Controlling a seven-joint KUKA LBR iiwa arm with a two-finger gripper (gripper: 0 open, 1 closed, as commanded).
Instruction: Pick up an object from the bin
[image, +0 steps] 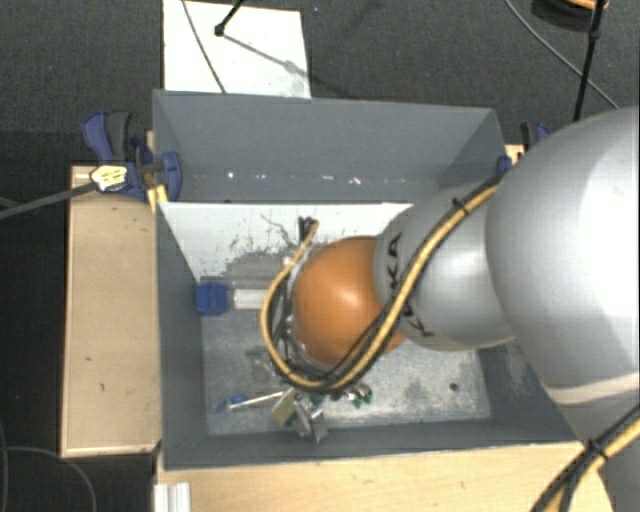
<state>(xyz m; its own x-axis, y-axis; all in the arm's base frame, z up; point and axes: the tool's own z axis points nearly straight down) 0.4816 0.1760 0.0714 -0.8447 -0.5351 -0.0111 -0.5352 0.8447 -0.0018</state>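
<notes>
Camera view: end effector (mostly hidden) above small heap.

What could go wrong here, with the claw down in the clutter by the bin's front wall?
The claw is low among a small heap near the front wall; it might jam things against the wall or catch several.
The orange wrist cover hides most of the claw, so a grasp is hard to confirm.
The cable loop could snag the heap.
</notes>
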